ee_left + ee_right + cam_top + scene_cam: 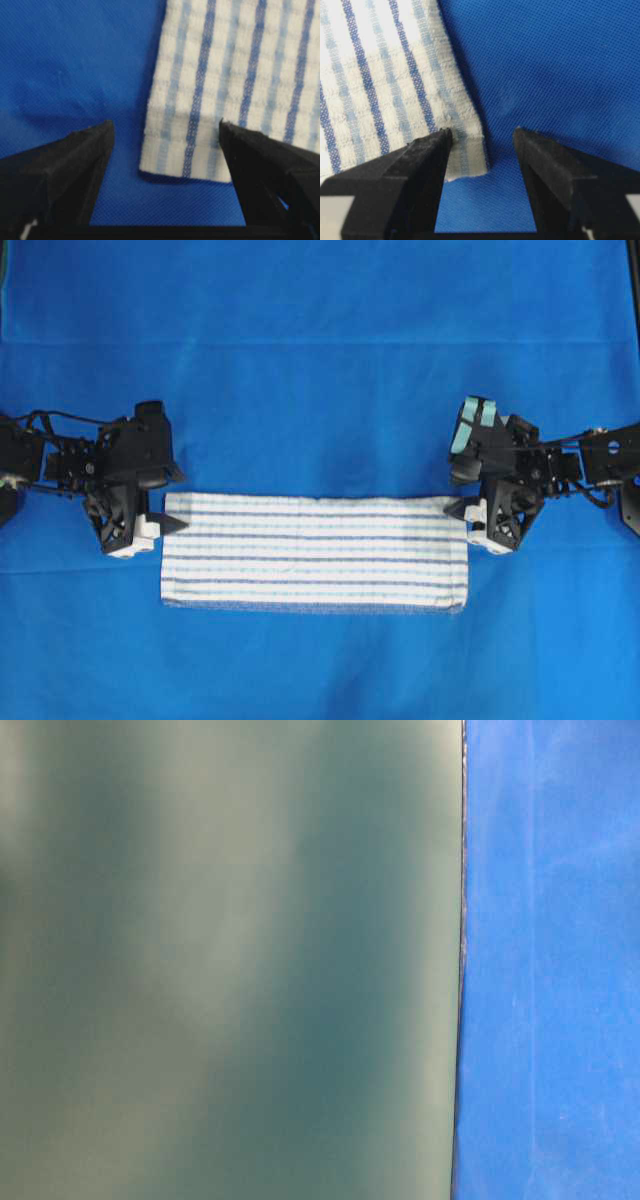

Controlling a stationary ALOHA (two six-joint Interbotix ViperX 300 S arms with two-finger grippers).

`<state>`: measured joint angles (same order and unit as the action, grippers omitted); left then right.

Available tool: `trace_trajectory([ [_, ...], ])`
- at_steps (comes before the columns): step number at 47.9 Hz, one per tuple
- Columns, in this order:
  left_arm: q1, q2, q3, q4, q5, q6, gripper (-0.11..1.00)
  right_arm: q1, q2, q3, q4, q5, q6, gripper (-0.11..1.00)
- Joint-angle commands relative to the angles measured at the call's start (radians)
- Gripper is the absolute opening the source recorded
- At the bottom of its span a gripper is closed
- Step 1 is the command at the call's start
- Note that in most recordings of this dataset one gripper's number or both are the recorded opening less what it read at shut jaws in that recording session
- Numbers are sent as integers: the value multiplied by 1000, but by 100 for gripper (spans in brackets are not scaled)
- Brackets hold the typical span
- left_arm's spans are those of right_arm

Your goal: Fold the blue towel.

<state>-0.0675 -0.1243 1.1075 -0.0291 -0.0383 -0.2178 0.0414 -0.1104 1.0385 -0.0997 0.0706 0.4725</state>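
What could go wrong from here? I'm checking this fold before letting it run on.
The left hand is open around a corner of the white woven blue-striped towel; closing low could also pinch the solid-blue table cloth. The right hand is open with only the towel's corner edge between its fingers, so that grip may slip. Uneven lifting would skew the fold.

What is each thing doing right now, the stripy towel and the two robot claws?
Blue towel: lying flat on the table, folded into a long strip.
Left tool: open, straddling the towel's corner, not gripping.
Right tool: open, at the opposite corner, not gripping.
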Motion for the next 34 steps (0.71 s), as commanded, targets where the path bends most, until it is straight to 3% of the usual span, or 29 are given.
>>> trace_trajectory([
  [1, 3, -5, -8, 2, -8, -6, 79, 0, -5, -9, 3, -3, 2, 58],
  [7, 3, -6, -8, 2, -5, -8, 65, 9, -5, -12, -2, -8, -11, 50],
  [10, -2, -6, -8, 0, -3, -8, 50, 14, -5, -12, -2, -8, -12, 40],
  [16, -8, -6, -5, 2, 5, -8, 22, 21, -5, -11, -2, -8, -14, 8],
  [20, -8, -6, -5, 2, 15, -9, 8, 26, -5, -11, -3, -6, -15, 4],
  [34, -8, -20, -26, 0, 81, -11, 4, 28, -26, -17, -2, 0, -12, 4],
])
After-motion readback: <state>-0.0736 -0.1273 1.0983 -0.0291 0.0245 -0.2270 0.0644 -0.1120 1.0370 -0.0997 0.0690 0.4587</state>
